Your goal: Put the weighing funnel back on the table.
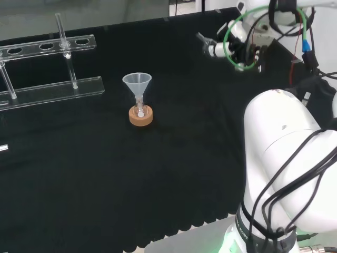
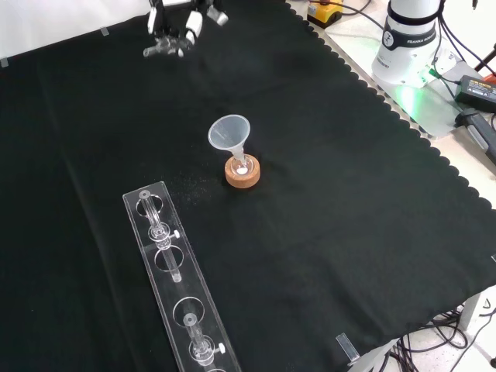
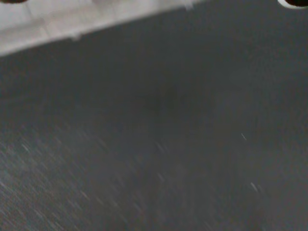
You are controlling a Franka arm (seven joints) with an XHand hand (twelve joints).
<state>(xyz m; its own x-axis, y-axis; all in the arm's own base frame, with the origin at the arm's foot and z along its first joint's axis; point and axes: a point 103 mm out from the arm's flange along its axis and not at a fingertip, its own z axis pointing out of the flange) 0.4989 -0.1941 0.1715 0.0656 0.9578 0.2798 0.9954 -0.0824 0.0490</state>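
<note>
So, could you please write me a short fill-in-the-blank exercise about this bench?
The clear cone-shaped funnel stands mouth ___.
The round ring under its flask is made of ___.
The cloth beneath them is ___.
In the head view, the black and white hand is to the funnel's ___.
Missing: up; cork; black; right.

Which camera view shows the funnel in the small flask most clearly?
The head view: the funnel appears side-on, with cone, stem and cork ring distinct. The front view looks down into its mouth, foreshortening the stem. The wrist view faces black cloth.
</note>
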